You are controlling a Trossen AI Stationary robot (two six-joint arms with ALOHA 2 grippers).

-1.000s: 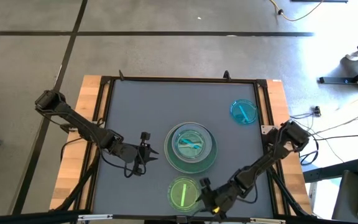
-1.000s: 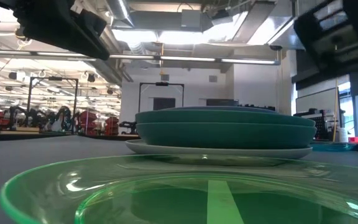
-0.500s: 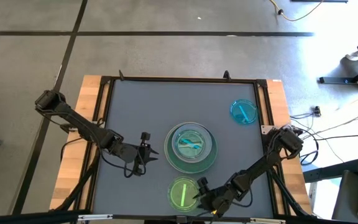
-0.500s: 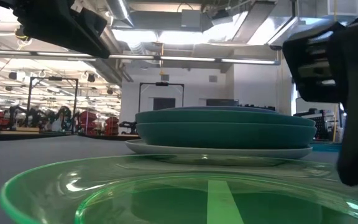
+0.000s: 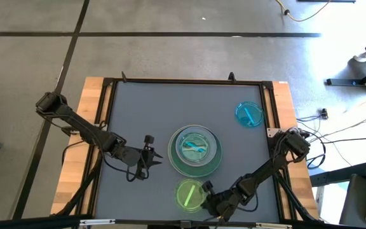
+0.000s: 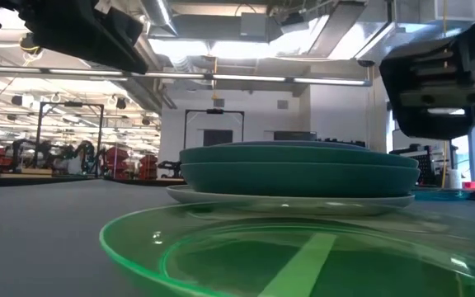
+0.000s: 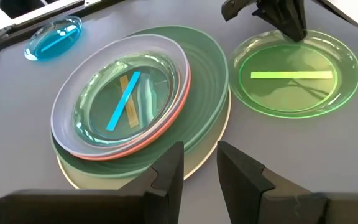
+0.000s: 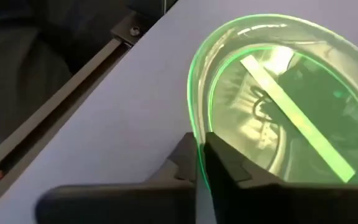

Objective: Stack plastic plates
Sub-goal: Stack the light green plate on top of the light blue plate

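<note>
Right claw [image 8: 199, 163] pinching bright green plate [image 8: 278, 106] rim (near-closed).

Overhead camera looks straight down on the whole table [image 5: 132, 102]; a table-height camera looks level across it, very near the bright green plate [image 6: 303, 256]; both wrist cameras share that plate at close range.
</note>
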